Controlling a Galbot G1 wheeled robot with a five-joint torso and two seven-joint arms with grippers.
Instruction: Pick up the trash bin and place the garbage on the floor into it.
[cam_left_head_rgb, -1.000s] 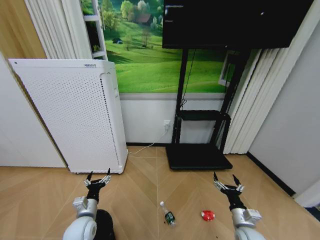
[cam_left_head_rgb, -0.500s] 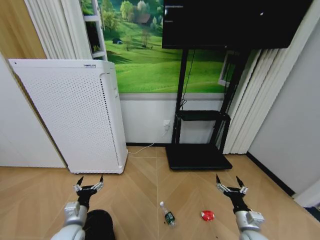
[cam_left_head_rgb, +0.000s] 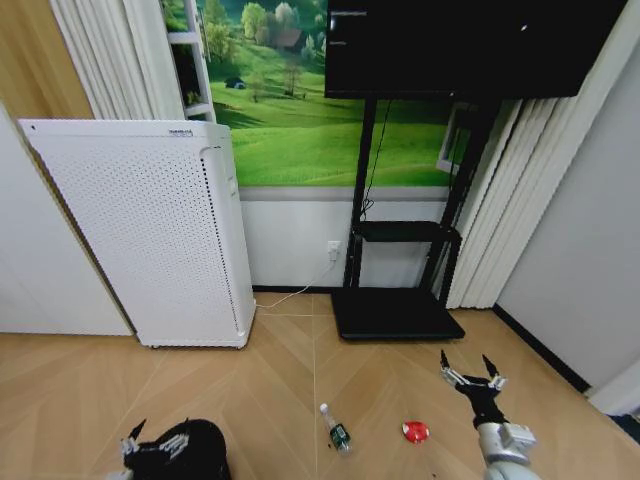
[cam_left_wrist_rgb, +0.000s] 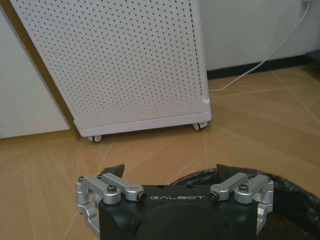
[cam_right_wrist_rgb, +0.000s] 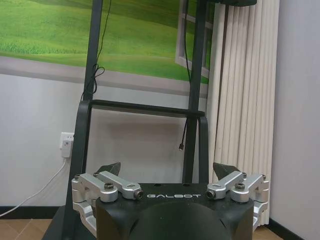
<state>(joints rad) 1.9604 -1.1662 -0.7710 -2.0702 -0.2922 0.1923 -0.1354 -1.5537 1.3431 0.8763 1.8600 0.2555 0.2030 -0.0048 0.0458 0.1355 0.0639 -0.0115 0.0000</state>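
The trash bin (cam_left_head_rgb: 203, 449), small, black and round, stands on the floor (cam_left_head_rgb: 270, 390) at the lower left of the head view. My left gripper (cam_left_head_rgb: 155, 441) is open, low and right at the bin's left side. In the left wrist view the open left gripper (cam_left_wrist_rgb: 170, 170) hovers at the bin's dark rim (cam_left_wrist_rgb: 295, 197). The garbage lies mid-floor: a clear bottle with a green label (cam_left_head_rgb: 337, 427) and a red crumpled wrapper (cam_left_head_rgb: 415, 431). My right gripper (cam_left_head_rgb: 466, 367) is open, raised just right of the wrapper, and the right wrist view shows the same gripper (cam_right_wrist_rgb: 166, 168) with nothing between its fingers.
A tall white perforated appliance (cam_left_head_rgb: 150, 230) on wheels stands behind the bin, and its cable (cam_left_head_rgb: 300, 290) runs to a wall socket. A black TV stand (cam_left_head_rgb: 395, 310) with a flat base sits ahead at the centre. Curtains (cam_left_head_rgb: 500, 200) and a wall close the right side.
My left arm has dropped and drawn back toward the lower left, ending beside the bin. The right gripper has drifted slightly down and to the right. The bottle and wrapper have not moved.
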